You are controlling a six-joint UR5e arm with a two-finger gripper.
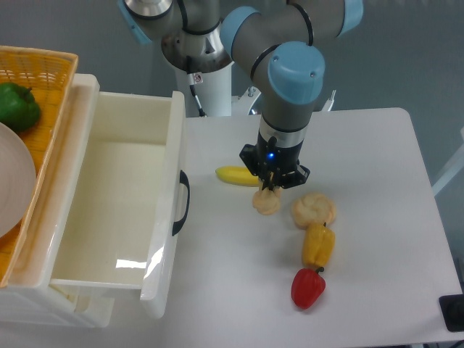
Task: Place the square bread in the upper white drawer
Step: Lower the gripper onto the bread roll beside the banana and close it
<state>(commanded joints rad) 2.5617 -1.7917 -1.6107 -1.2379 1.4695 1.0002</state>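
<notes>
The square bread (266,203), a small pale-tan lumpy piece, is at the table's middle, right under my gripper (268,190). The gripper points straight down, its fingers drawn close together on the bread's top edge. The gripper hides the bread's upper part. The bread hangs in the gripper, well above the table. The upper white drawer (167,217) stands pulled open at the left, deep and empty, with its dark curved handle (181,201) facing the bread.
A banana (233,175) lies just left of the gripper. A rounder beige bun (313,210), a yellow pepper (318,245) and a red pepper (308,288) lie to the right and in front. An orange wicker basket (54,65) holds a green pepper (17,106) and a white plate (13,181).
</notes>
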